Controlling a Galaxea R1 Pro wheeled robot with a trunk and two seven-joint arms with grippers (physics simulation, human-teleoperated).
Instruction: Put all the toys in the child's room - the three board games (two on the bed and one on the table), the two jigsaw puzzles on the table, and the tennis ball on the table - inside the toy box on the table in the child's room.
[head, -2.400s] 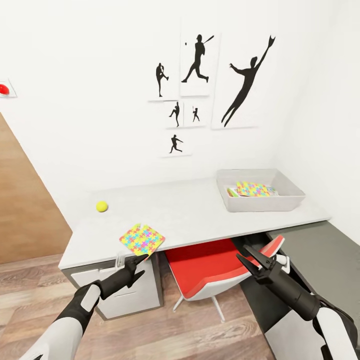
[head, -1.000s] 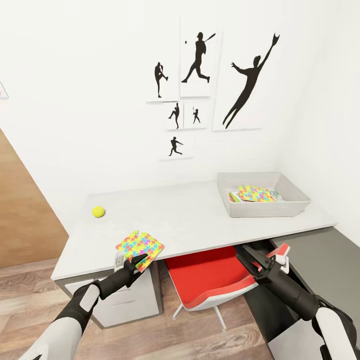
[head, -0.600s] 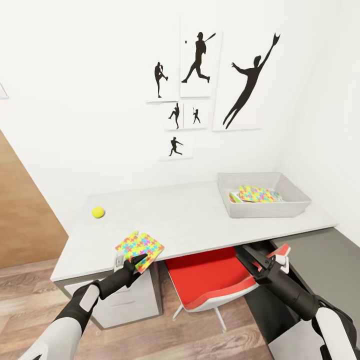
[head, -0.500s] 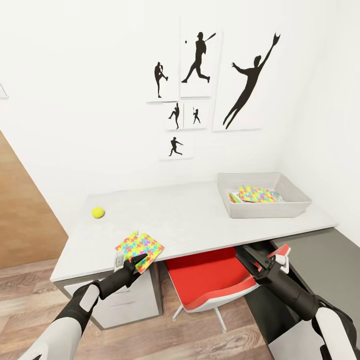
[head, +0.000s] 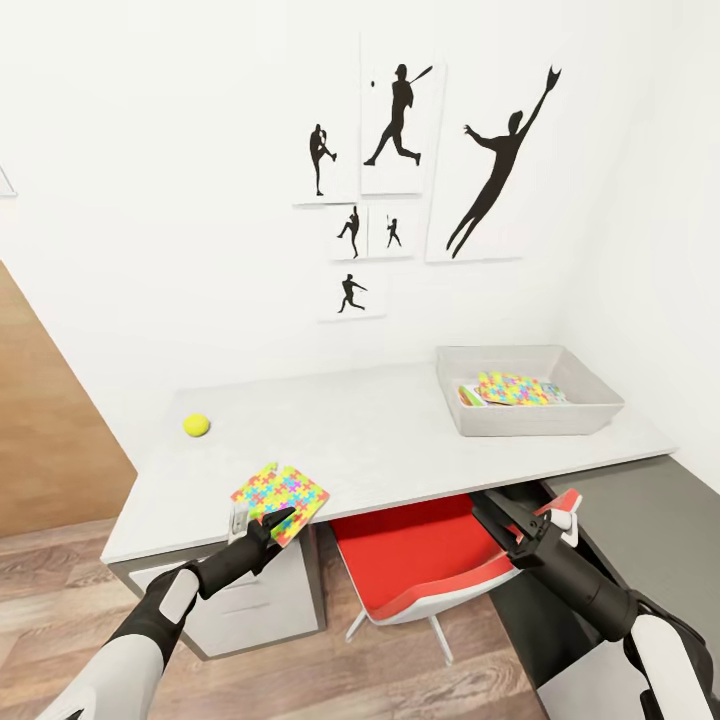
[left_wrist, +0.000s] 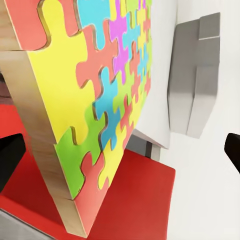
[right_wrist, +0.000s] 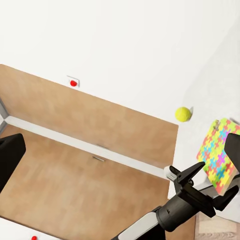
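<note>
My left gripper (head: 268, 525) sits at the table's (head: 400, 440) front edge with its fingers spread on either side of the puzzle (head: 280, 493) corner, not closed on it. My right gripper (head: 497, 512) hangs open over the red chair (head: 420, 550), holding nothing. The ball (head: 196, 425) lies on the table beyond the puzzle, and the toy box (head: 530, 420) at the far right end holds another puzzle (head: 510, 388).
</note>
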